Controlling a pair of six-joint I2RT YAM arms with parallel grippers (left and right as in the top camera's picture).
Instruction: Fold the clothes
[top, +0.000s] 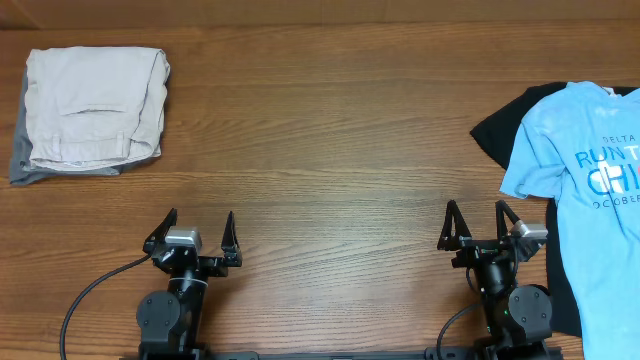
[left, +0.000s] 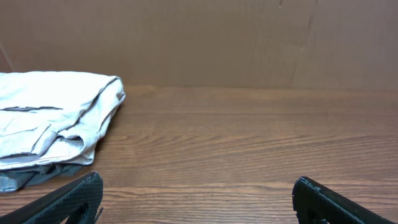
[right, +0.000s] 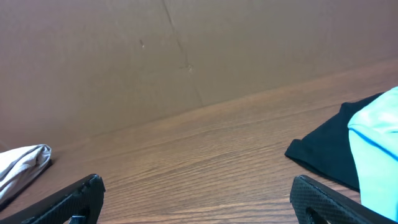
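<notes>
Presently arms (top: 172, 300) tucked back; left tool (top: 200, 215), right tool (top: 476, 207) pointing forward, spread wide, empty.

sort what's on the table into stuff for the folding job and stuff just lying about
For the job:
- khaki trousers, folded, far left
- left gripper and right gripper, both open, empty

Lying about:
- grey trousers, under the khaki pair
- blue T-shirt, far right
- black garment, under the T-shirt
</notes>
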